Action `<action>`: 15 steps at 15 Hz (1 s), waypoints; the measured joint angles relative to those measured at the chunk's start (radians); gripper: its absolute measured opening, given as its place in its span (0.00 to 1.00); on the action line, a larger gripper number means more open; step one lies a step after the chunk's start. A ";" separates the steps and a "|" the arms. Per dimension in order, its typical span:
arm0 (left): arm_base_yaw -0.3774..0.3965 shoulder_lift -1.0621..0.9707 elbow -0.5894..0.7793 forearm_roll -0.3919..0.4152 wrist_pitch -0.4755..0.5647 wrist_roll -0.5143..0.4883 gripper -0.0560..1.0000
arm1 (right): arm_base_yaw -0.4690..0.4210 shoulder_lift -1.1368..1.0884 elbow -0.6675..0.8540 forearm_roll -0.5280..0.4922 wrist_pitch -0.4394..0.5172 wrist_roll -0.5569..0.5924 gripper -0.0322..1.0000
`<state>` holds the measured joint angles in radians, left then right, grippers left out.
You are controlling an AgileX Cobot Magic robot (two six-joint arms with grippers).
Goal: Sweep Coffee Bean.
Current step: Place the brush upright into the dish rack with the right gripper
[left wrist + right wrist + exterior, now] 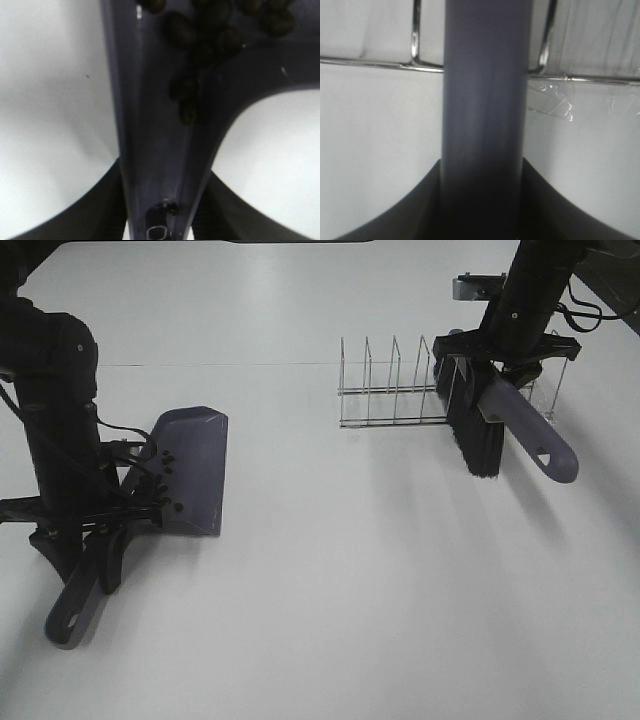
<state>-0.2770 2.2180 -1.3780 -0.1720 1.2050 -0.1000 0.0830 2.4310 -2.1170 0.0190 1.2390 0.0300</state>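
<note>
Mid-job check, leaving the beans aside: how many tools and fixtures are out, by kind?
dustpan: 1
brush: 1
wire rack: 1
Total: 3

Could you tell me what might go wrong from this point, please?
The coffee beans lie loose in the dustpan held by the left gripper; tilting its open edge down could spill them. The brush in the right gripper hangs right by the wire rack and might snag it.
</note>
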 joint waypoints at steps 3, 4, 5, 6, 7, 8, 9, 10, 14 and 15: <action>0.000 0.000 0.000 0.000 0.000 0.000 0.35 | 0.000 0.012 -0.027 0.002 0.002 0.041 0.36; 0.000 0.000 0.000 0.000 0.000 0.000 0.35 | 0.001 0.017 -0.029 0.002 0.002 0.046 0.36; 0.000 0.000 0.000 0.000 0.000 0.000 0.35 | 0.001 0.022 -0.031 0.002 0.001 0.052 0.36; 0.000 0.000 0.000 0.000 -0.001 0.000 0.35 | 0.001 0.026 -0.035 0.004 -0.003 0.068 0.36; 0.000 0.000 0.000 0.000 -0.001 0.000 0.35 | 0.001 0.026 -0.035 0.004 -0.007 0.074 0.36; 0.000 0.000 0.000 0.000 -0.001 0.000 0.35 | 0.001 0.027 -0.035 0.004 -0.008 0.075 0.36; 0.000 0.000 0.000 0.000 -0.001 0.000 0.35 | 0.001 0.028 -0.035 0.004 -0.011 0.081 0.36; 0.000 0.000 0.000 0.000 -0.001 0.000 0.35 | 0.001 0.028 -0.035 0.004 -0.012 0.087 0.36; 0.000 0.000 0.000 0.000 -0.001 0.000 0.35 | 0.001 0.032 -0.045 0.006 -0.013 0.087 0.37; 0.000 0.000 0.000 0.000 -0.001 0.000 0.35 | 0.001 0.037 -0.054 -0.002 -0.013 0.081 0.39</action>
<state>-0.2770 2.2180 -1.3780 -0.1720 1.2040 -0.1000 0.0840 2.4680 -2.1710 0.0170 1.2260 0.1110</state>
